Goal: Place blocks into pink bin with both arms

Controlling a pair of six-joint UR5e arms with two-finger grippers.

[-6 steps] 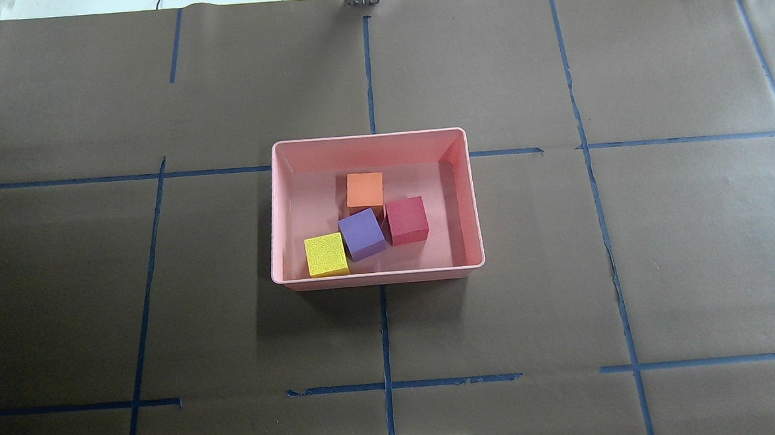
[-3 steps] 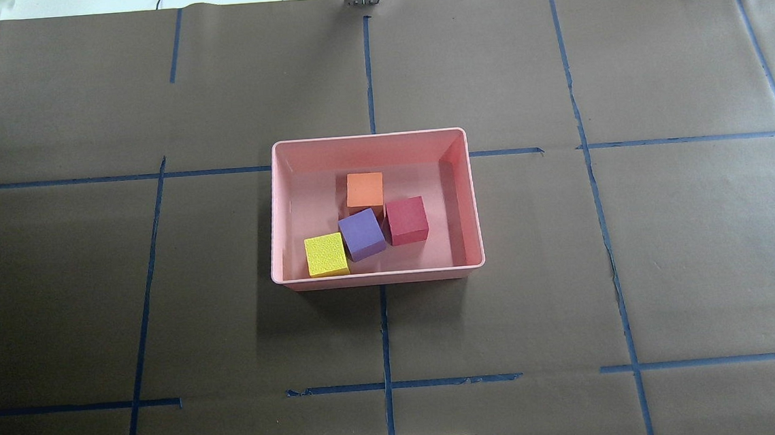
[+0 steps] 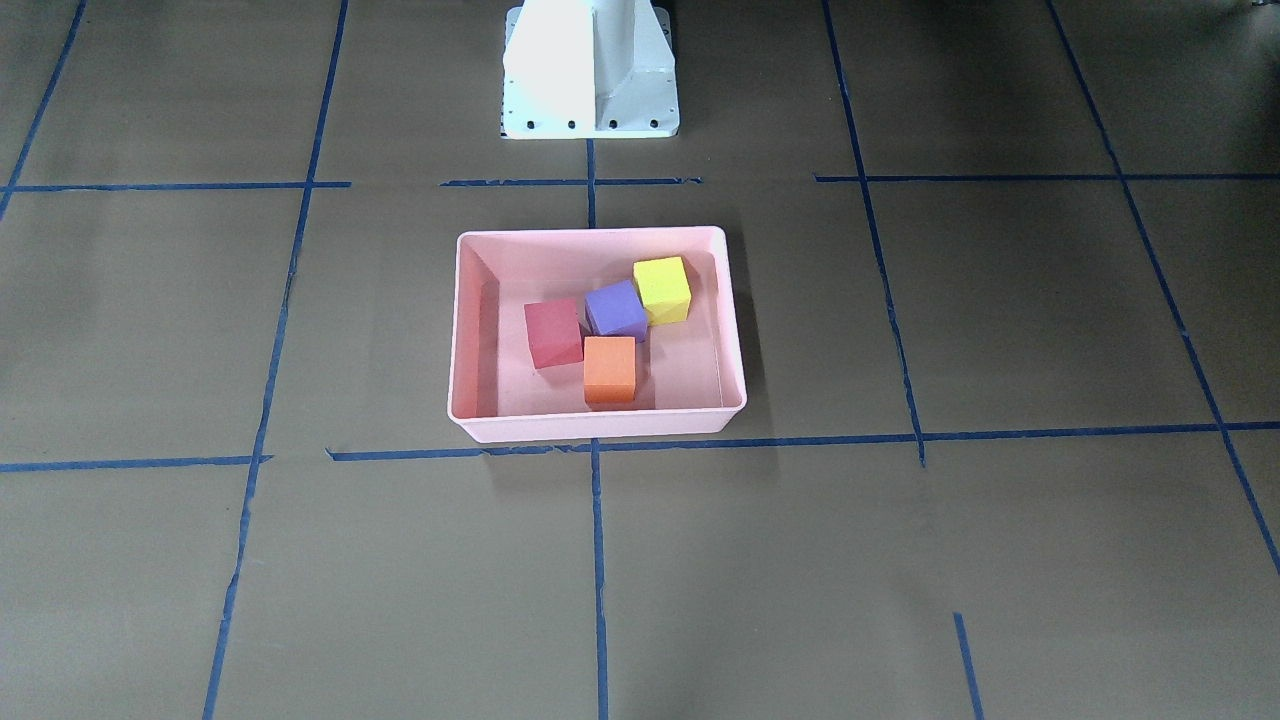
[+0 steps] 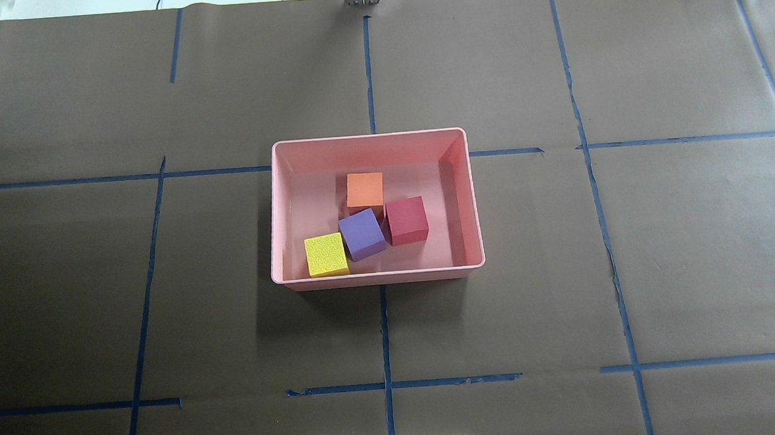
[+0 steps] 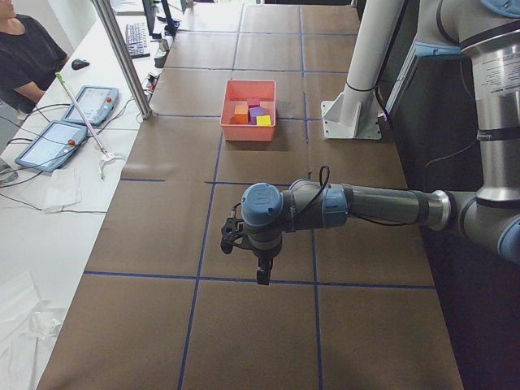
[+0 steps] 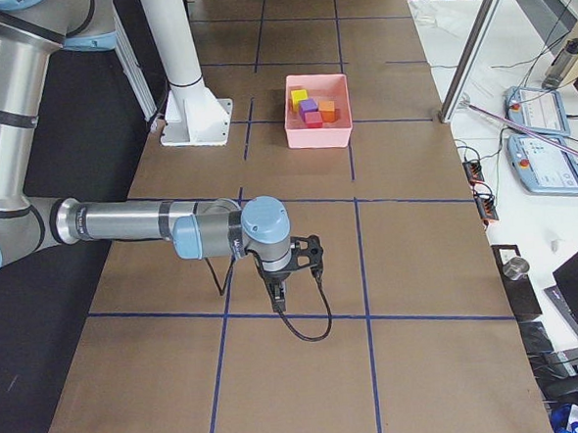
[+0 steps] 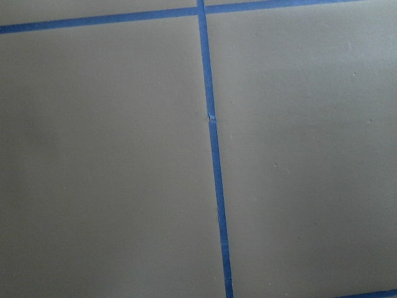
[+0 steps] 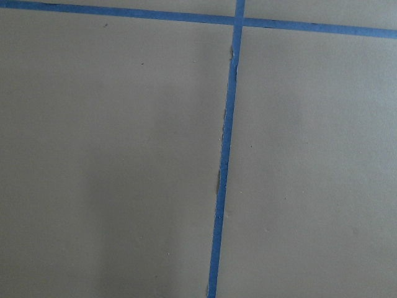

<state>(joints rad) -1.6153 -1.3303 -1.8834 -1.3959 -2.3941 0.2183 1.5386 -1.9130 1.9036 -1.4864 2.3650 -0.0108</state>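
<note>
The pink bin (image 4: 368, 139) sits at the table's middle and also shows in the front view (image 3: 590, 430). All four blocks lie inside it: orange (image 4: 365, 190), purple (image 4: 361, 234), red (image 4: 406, 220) and yellow-green (image 4: 326, 254). The purple one touches its neighbours. Both arms are far from the bin, out over the table's ends. The left gripper (image 5: 262, 275) shows only in the left side view and the right gripper (image 6: 277, 298) only in the right side view, both pointing down above bare paper. I cannot tell whether they are open. Both wrist views show only brown paper and blue tape.
The white pedestal base (image 3: 590, 70) stands behind the bin on the robot's side. Brown paper with blue tape lines (image 4: 385, 327) covers the table. A person (image 5: 24, 49) and tablets (image 5: 49, 142) are at a white side table beyond the far edge.
</note>
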